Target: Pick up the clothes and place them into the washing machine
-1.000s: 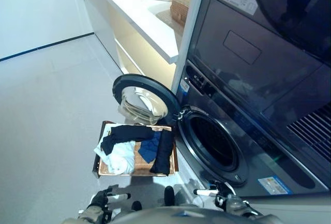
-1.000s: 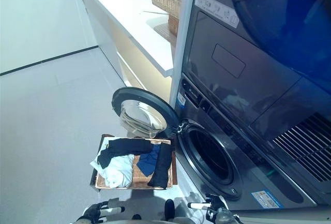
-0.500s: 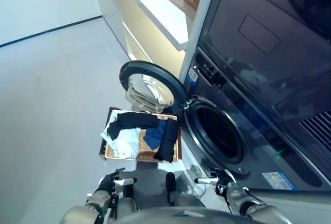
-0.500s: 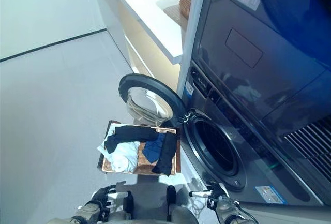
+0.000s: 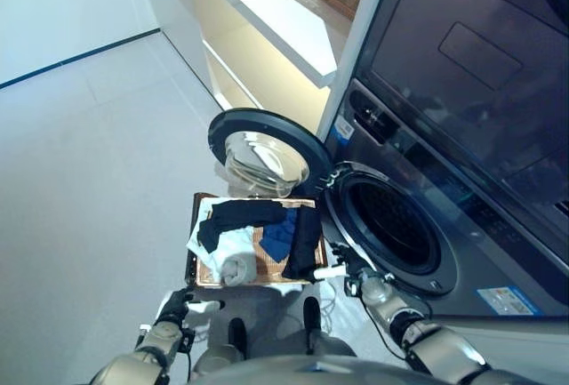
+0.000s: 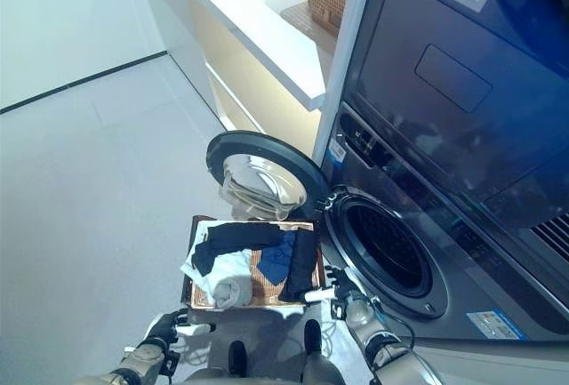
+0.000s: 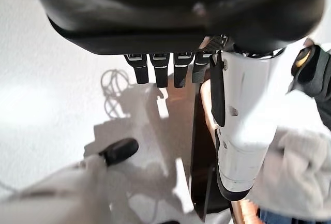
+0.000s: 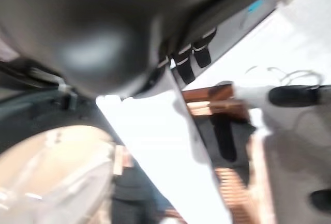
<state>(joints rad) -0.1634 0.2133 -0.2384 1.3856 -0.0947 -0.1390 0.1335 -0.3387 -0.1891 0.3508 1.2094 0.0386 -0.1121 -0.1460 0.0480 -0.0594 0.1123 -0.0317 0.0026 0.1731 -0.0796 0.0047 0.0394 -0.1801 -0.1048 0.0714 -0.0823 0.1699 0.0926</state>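
Clothes [image 5: 258, 229]: dark, blue, white heap

The pale floor [image 5: 80, 180] holds a flat brown basket [image 6: 197, 228] just beside the open washing machine [image 5: 400, 234]. Clothes [image 5: 258, 234] lie in the basket: dark ones, a blue one and a white one.

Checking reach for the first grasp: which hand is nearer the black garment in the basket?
Right. The right hand hangs just by the near end of the black garment at the basket edge; the left hand is farther off, past the opposite near corner.
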